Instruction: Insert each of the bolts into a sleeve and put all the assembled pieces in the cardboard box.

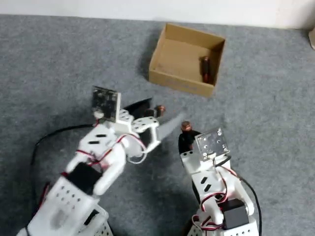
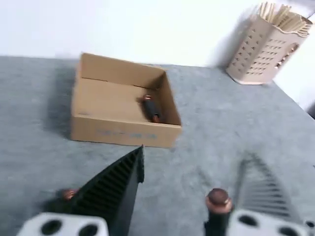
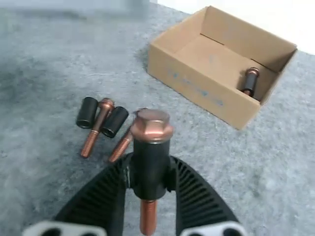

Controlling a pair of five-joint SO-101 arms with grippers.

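Observation:
My right gripper (image 3: 150,169) is shut on a black sleeve (image 3: 149,160) with a copper bolt (image 3: 152,125) through it, held upright above the carpet; from above the piece (image 1: 186,129) is in front of the box. Two loose black sleeves (image 3: 87,112) (image 3: 114,121) and two loose bolts (image 3: 96,128) (image 3: 122,143) lie together on the carpet. My left gripper (image 1: 167,109) is open over that cluster, where one bolt head (image 1: 160,109) shows. The cardboard box (image 1: 183,83) holds one assembled piece (image 1: 205,70).
A beige perforated holder (image 2: 268,44) full of sticks stands beyond the box, to its right. Grey carpet (image 1: 59,59) covers the table. A black cable (image 1: 49,137) trails beside the left arm. The two arms are close together in front of the box.

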